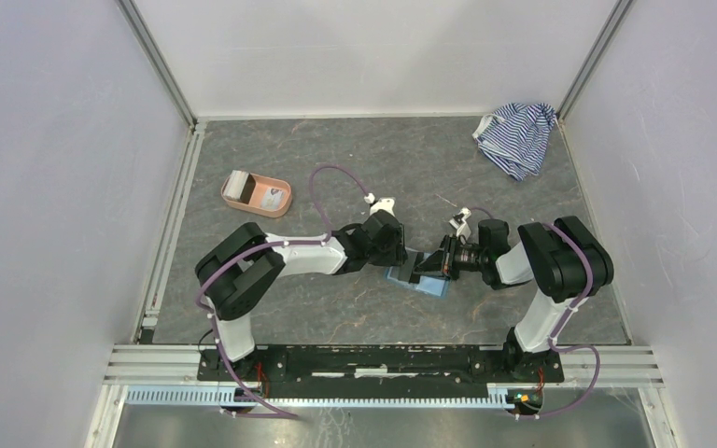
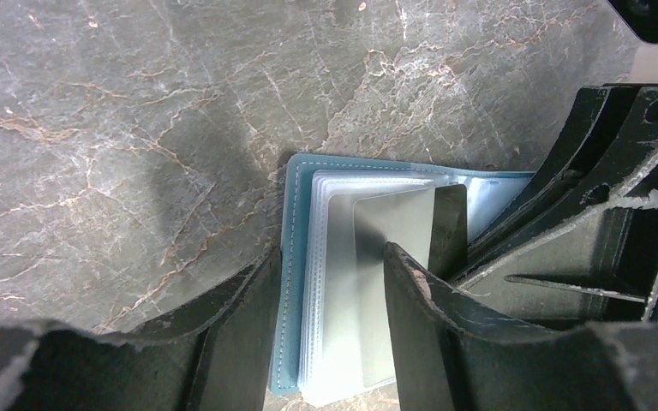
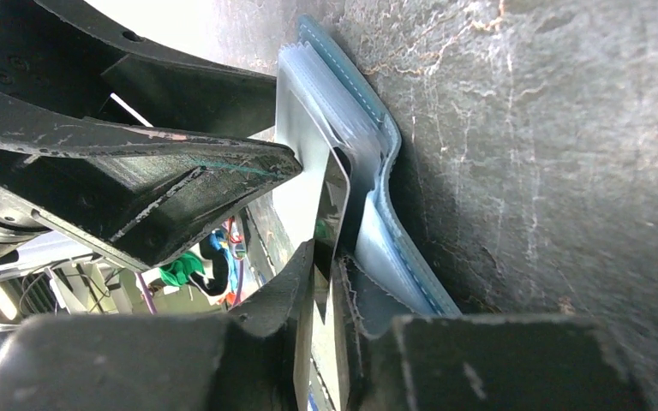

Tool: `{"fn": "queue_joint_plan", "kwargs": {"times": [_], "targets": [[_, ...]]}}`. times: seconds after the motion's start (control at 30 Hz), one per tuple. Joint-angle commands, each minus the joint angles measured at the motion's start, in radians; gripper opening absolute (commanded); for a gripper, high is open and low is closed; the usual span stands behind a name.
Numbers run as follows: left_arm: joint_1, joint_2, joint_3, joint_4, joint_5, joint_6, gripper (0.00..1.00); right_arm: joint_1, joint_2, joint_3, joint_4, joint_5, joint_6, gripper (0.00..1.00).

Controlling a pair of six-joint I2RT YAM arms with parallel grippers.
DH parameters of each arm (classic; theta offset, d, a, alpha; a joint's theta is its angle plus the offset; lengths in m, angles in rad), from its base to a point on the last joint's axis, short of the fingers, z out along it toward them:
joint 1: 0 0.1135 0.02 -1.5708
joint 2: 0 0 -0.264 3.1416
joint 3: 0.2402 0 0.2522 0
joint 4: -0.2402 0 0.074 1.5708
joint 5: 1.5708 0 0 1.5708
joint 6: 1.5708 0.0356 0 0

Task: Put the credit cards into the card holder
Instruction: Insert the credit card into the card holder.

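Card (image 2: 394, 227), thin, stiff and likely slick, is pinched by its edge in my right gripper (image 3: 326, 257), tip at the open card holder's (image 2: 290, 257) clear sleeves (image 2: 330, 197). My left gripper (image 2: 330, 261) straddles those sleeves, fingers spread. Edges give the surest hold, I judge.

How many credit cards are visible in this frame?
3 clearly: one credit card pinched in the right pincer at the open card holder, two cards in the pink tray. Others may be hidden in the tray or holder.
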Motion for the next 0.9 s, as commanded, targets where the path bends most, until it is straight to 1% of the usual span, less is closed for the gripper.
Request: {"fn": "queue_joint_plan", "kwargs": {"times": [0.0,0.07,0.2,0.3,0.5,0.6,0.67,0.77,0.87], "targets": [[-0.038,0.169,-0.053,-0.23,0.024,0.042,0.54,0.013,-0.008,0.019,-0.033,0.061,-0.06,0.21],[-0.038,0.181,-0.051,-0.235,0.022,0.046,0.54,0.009,-0.014,0.017,-0.04,0.061,-0.069,0.28],[-0.038,0.203,-0.055,-0.235,0.024,0.047,0.53,-0.005,-0.034,0.014,-0.066,0.06,-0.092,0.34],[-0.038,0.205,-0.059,-0.231,0.024,0.047,0.53,-0.015,-0.054,0.011,-0.093,0.061,-0.119,0.36],[-0.038,0.202,-0.06,-0.227,0.025,0.047,0.53,-0.024,-0.113,0.029,-0.244,0.111,-0.235,0.36],[-0.038,0.198,-0.067,-0.215,0.033,0.045,0.53,-0.024,-0.14,0.034,-0.288,0.131,-0.271,0.36],[-0.037,0.196,-0.071,-0.207,0.04,0.042,0.53,-0.025,-0.152,0.04,-0.311,0.133,-0.292,0.39],[-0.038,0.194,-0.077,-0.194,0.048,0.038,0.52,-0.025,-0.161,0.049,-0.333,0.124,-0.32,0.46],[-0.038,0.194,-0.08,-0.186,0.055,0.035,0.52,-0.025,-0.169,0.053,-0.348,0.12,-0.34,0.49]]}}
